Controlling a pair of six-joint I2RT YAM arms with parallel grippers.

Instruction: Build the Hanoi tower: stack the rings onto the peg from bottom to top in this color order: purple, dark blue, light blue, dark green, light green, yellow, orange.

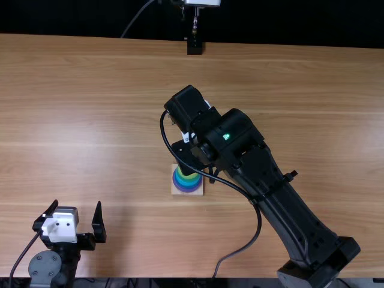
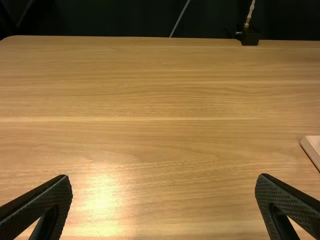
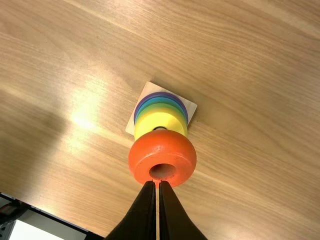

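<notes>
**Last placement in hand, only the capping step to go**

The black flat fingers (image 3: 143,214) of my right gripper are pressed nearly together, pinching the rounded, glossy orange ring (image 3: 162,150) by its wall. From the wrist it overlaps one side of the thick yellow ring (image 3: 159,119), its hole off the peg (image 3: 160,128); I judge it is above the stack, not seated. Beneath the yellow come green and blue bands, then the purple ring (image 3: 161,94) at the bottom, on a square pale wooden base (image 3: 149,88) on the wood-grain counter (image 1: 108,108). My left gripper (image 1: 77,204) waits well apart, its fingers spread wide.

Next I should shift the orange hole over the peg, level it, lower it straight, then let go. Off-centre, it could catch on the peg's tip.
</notes>
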